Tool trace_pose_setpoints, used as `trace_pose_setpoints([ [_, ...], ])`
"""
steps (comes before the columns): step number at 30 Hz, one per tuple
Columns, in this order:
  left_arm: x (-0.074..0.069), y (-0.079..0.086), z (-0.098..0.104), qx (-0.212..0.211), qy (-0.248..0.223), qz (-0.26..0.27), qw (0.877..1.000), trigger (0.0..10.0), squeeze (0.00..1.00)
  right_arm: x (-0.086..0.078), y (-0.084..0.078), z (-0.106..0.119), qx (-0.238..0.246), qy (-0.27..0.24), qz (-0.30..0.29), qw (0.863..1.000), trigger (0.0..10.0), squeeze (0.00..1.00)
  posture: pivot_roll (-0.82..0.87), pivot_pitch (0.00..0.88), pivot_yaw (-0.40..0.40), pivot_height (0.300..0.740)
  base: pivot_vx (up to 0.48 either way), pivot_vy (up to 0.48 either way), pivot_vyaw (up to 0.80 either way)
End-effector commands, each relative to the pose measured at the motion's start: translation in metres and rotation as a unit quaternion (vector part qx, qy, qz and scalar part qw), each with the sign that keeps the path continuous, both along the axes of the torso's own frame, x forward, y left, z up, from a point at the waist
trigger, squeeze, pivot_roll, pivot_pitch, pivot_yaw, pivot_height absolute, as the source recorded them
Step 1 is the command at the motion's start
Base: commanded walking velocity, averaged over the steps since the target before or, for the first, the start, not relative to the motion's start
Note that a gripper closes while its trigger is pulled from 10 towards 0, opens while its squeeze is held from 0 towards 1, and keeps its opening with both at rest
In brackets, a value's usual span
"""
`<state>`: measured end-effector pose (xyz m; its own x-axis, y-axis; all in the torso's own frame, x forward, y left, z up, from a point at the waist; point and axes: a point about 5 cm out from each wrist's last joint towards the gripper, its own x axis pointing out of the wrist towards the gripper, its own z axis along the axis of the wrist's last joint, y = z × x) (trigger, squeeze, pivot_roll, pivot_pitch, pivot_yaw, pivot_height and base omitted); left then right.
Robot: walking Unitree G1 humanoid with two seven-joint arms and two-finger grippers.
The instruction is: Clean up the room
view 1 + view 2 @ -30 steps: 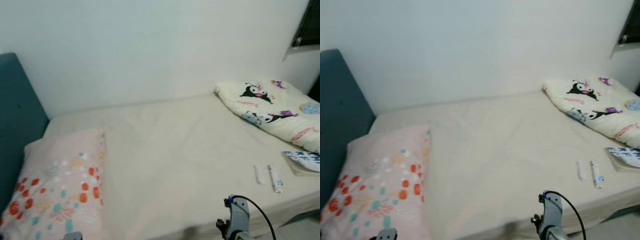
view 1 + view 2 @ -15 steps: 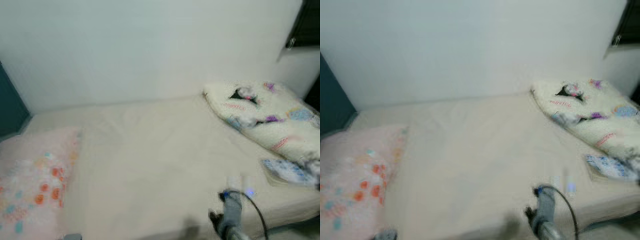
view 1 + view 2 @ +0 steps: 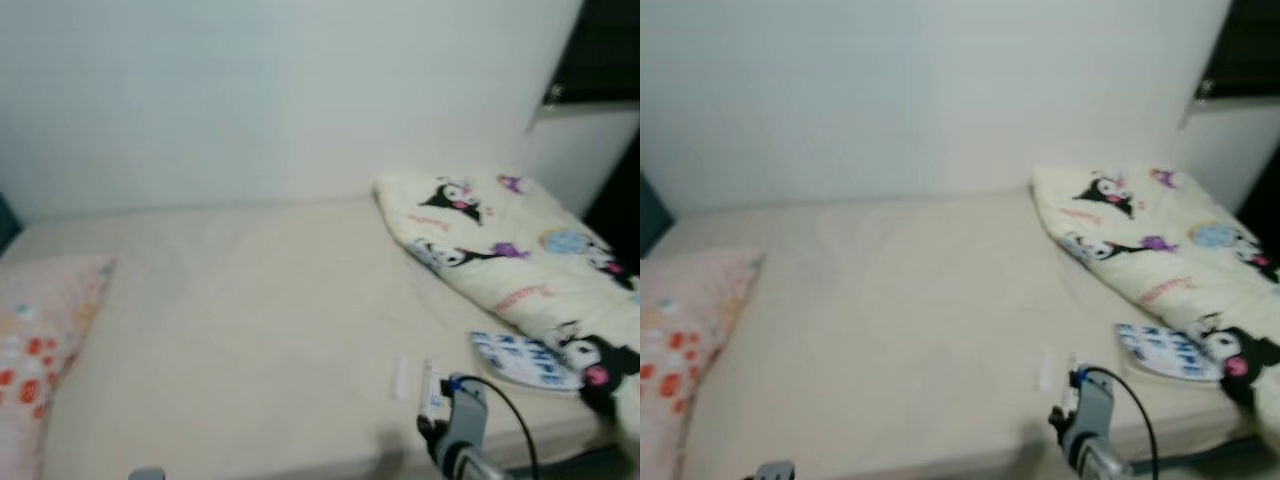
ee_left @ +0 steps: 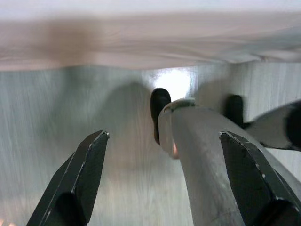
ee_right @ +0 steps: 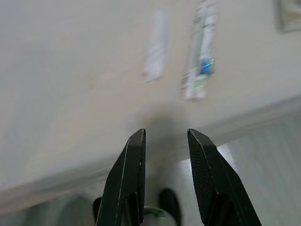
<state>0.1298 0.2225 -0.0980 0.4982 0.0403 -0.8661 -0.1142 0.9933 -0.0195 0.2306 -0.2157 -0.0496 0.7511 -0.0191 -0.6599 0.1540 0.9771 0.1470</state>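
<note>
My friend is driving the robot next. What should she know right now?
Left end effector: open, holding nothing, just off the bed's near edge, a little above the bed top.
Right end effector: slightly open, holding nothing, at the bed edge, apart from the two small tubes.
On the bed: tubes, a flat packet, a blanket, a pillow.
Nothing is picked up yet. The tubes and packet remain to clear.

On the bed [image 3: 250, 330], a pillow [image 3: 40, 340] lies left, a blanket [image 3: 500, 260] right, two small tubes [image 3: 415, 380] near the front edge.
</note>
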Motion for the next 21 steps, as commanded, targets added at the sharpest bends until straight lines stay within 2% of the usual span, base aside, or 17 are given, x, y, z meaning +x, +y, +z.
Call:
trace_pose_setpoints([
  [1, -0.001, 0.002, 0.000, 0.002, 0.005, 0.001, 1.000, 10.0, 0.00, 0.003, -0.005, 0.003, 0.005, -0.005, -0.017, 1.000, 10.0, 0.00, -0.12, 0.000, 0.005, 0.740, 0.000, -0.480, 0.00],
  [7, -0.002, 0.001, -0.001, 0.002, 0.007, -0.001, 1.000, 10.0, 0.00, 0.010, -0.005, 0.008, 0.020, -0.019, -0.025, 0.999, 10.0, 0.00, -0.13, 0.000, 0.008, 0.740, 0.000, -0.480, 0.00],
  [8, -0.002, 0.001, -0.001, 0.002, 0.007, -0.002, 1.000, 10.0, 0.00, 0.016, -0.004, 0.013, 0.030, -0.032, -0.027, 0.999, 10.0, 0.00, -0.13, 0.000, 0.011, 0.740, 0.000, -0.480, 0.00],
  [12, -0.001, 0.002, 0.000, 0.010, 0.007, 0.002, 1.000, 10.0, 0.00, 0.026, -0.001, 0.019, 0.045, -0.050, -0.026, 0.997, 10.0, 0.00, -0.13, 0.000, 0.010, 0.740, 0.000, -0.476, 0.00],
  [16, 0.006, 0.010, 0.003, 0.044, -0.003, 0.021, 0.999, 10.0, 0.00, 0.041, 0.006, 0.031, 0.067, -0.075, -0.008, 0.995, 10.0, 0.00, -0.13, 0.000, 0.009, 0.725, 0.000, 0.000, 0.00],
  [19, 0.008, 0.013, 0.005, 0.050, -0.008, 0.028, 0.998, 10.0, 0.00, 0.045, 0.007, 0.034, 0.072, -0.083, -0.004, 0.994, 10.0, 0.00, -0.13, 0.000, 0.009, 0.720, 0.000, 0.000, 0.00],
  [21, 0.015, 0.020, 0.010, 0.066, -0.027, 0.052, 0.996, 10.0, 0.00, 0.051, 0.011, 0.040, 0.084, -0.097, 0.004, 0.992, 10.0, 0.00, -0.13, 0.000, 0.006, 0.710, 0.000, 0.000, 0.00],
])
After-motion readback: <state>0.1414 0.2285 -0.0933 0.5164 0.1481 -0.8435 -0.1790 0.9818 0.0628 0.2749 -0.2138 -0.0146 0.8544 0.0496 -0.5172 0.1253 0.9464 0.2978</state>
